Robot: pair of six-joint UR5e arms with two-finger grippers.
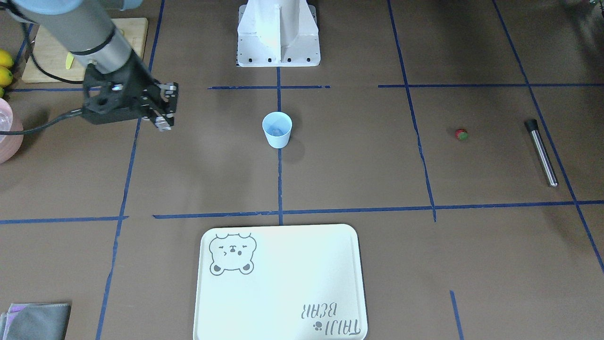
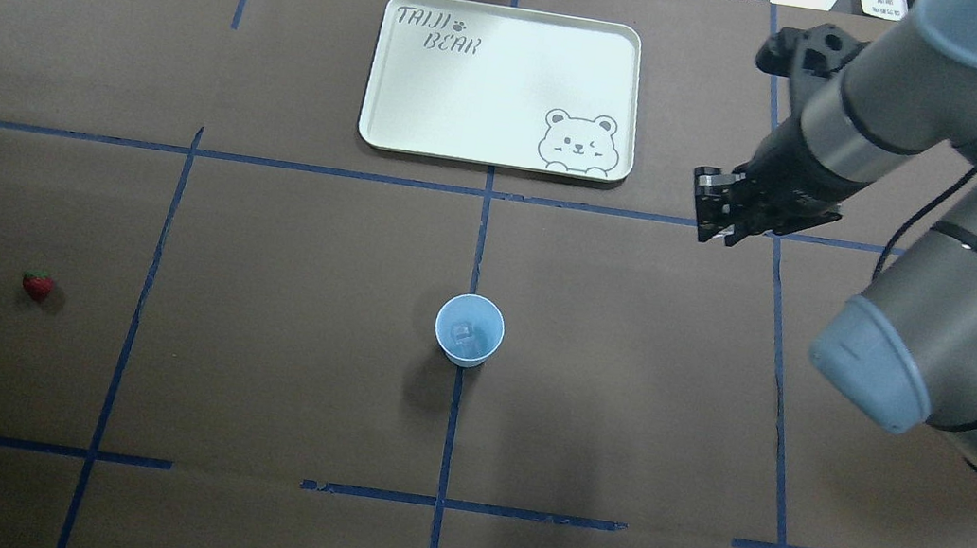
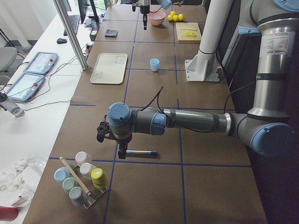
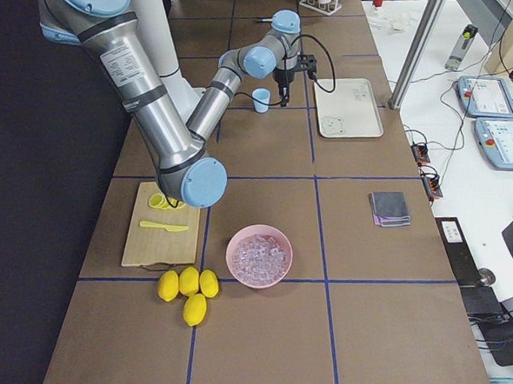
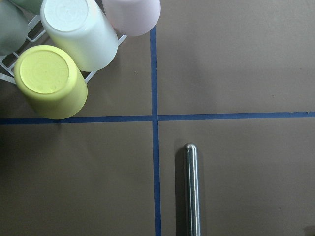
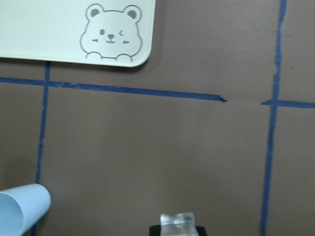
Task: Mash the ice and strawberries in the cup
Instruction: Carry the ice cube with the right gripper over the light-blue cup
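The light-blue cup [image 2: 469,330] stands upright at the table's middle, with a clear ice [image 2: 463,334] cube lying inside it. The strawberry [image 2: 38,284] lies alone on the brown paper far to the robot's left. My right gripper [image 2: 716,230] hangs above the table between the cup and the pink bowl. Its fingertips [image 6: 177,220] are closed on a clear ice cube. In the exterior left view, my left gripper [image 3: 122,150] points down over one end of a steel rod [image 5: 192,191]. Its fingers do not show clearly, so I cannot tell its state.
A white bear tray [image 2: 436,104] lies beyond the cup. On the robot's right are a pink bowl of ice cubes [image 4: 259,254], lemons [image 4: 188,287] and a cutting board [image 4: 155,237]. A rack of coloured cups [image 3: 81,179] stands near the rod. A grey cloth [image 1: 37,321] lies at the table's corner.
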